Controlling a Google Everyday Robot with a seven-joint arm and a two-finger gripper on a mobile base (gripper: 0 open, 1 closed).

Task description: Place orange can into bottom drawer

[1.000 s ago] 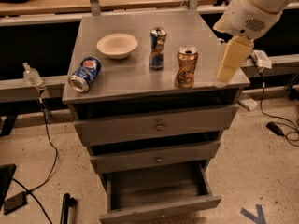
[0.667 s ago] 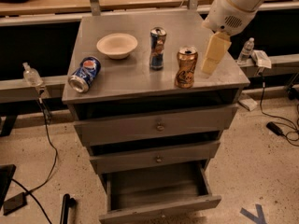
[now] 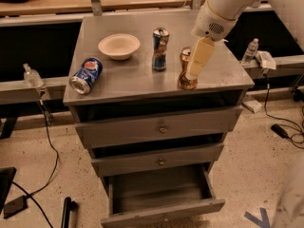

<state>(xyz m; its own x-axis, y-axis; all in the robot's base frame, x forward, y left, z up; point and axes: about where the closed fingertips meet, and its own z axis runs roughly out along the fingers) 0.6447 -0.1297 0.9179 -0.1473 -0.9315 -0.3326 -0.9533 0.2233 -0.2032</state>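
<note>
Standing upright, orange can (image 3: 183, 74) sits partly behind gripper (image 3: 194, 69)

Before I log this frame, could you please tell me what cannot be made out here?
All in the camera view:
1. The orange can: the claw, hanging in front of it above the cabinet top, hides its right side and markings.
2. Contact between claw and can: hidden by that overlap.
3. The bottom drawer: its rear lies under the middle drawer, in shadow.
4. The arm: cut off by the top edge.
</note>
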